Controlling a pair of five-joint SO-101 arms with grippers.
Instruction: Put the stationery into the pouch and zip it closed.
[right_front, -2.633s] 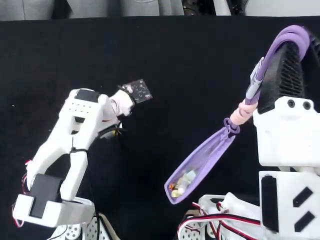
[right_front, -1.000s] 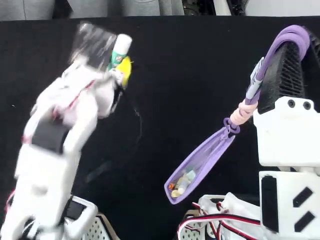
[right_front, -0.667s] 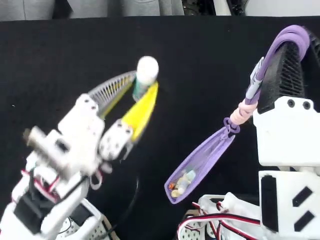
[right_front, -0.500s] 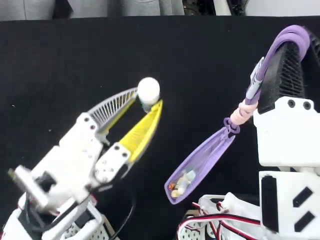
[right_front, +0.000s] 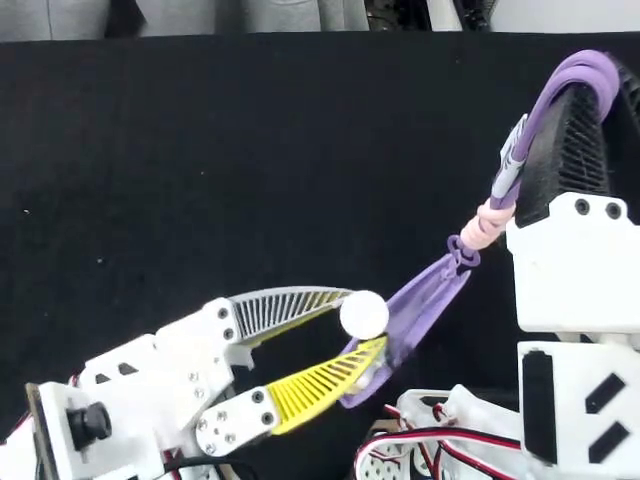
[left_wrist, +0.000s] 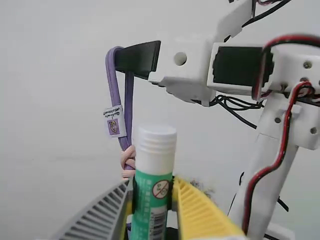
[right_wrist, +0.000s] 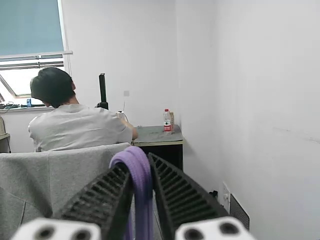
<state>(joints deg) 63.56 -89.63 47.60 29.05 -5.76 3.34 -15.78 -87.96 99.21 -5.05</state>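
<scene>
Lower centre, left fingers (right_front: 325, 380) clamp a glue stick (right_front: 364, 314) at the pouch (right_front: 425, 295) mouth; upper right, right fingers (right_front: 575, 150) pinch its strap (right_front: 575, 75).

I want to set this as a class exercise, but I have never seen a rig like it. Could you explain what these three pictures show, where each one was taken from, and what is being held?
These are two small robot arms at a black table. One picture looks down from a fixed camera above. Each of the other two comes from a camera on an arm's wrist, looking along its gripper. The left gripper, with one grey and one yellow finger, is shut on a glue stick with a white cap, held at the open mouth of a purple pouch. The right gripper, with black fingers, is shut on the pouch's strap, so the pouch hangs slanting below it.
</scene>
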